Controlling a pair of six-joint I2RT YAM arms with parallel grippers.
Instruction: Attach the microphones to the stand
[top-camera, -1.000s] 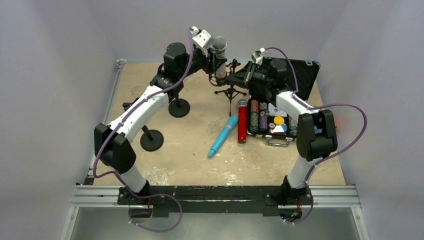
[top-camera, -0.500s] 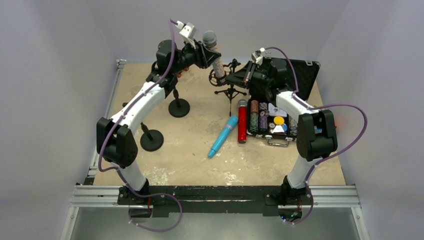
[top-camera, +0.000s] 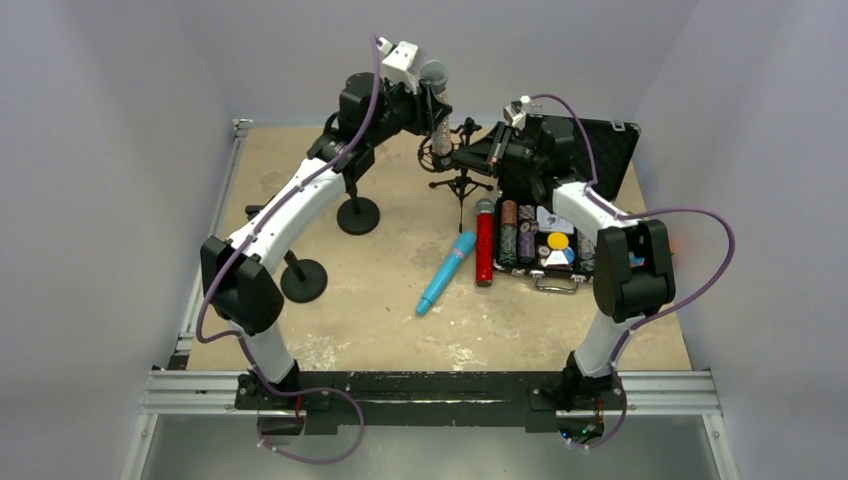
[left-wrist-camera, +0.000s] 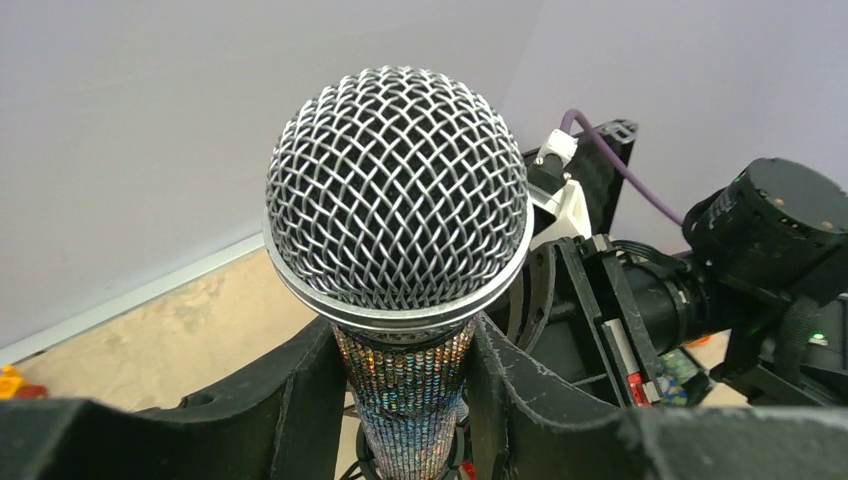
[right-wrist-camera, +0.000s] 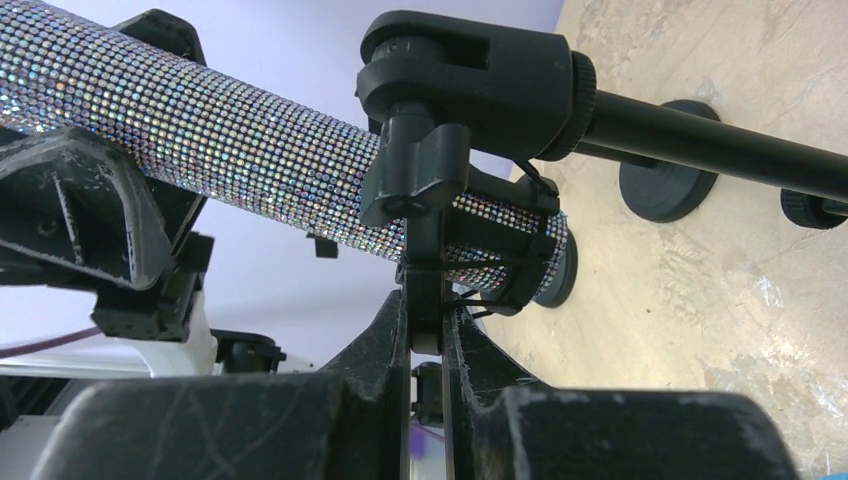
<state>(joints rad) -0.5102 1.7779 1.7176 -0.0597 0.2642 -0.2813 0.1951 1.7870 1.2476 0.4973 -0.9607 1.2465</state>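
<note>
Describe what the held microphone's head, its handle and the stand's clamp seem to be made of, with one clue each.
Head: shiny silver woven wire, probably steel; open mesh shows. Handle: rows of tiny iridescent beads, rhinestone-like; core hidden. Clamp: matte black, likely moulded plastic; smooth rounded edges.

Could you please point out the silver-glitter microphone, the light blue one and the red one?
silver-glitter microphone (left-wrist-camera: 398, 190), left wrist view, middle of its mesh head.
light blue microphone (top-camera: 445, 272), top external view, middle of its body.
red microphone (top-camera: 484, 250), top external view, on its red handle.
</note>
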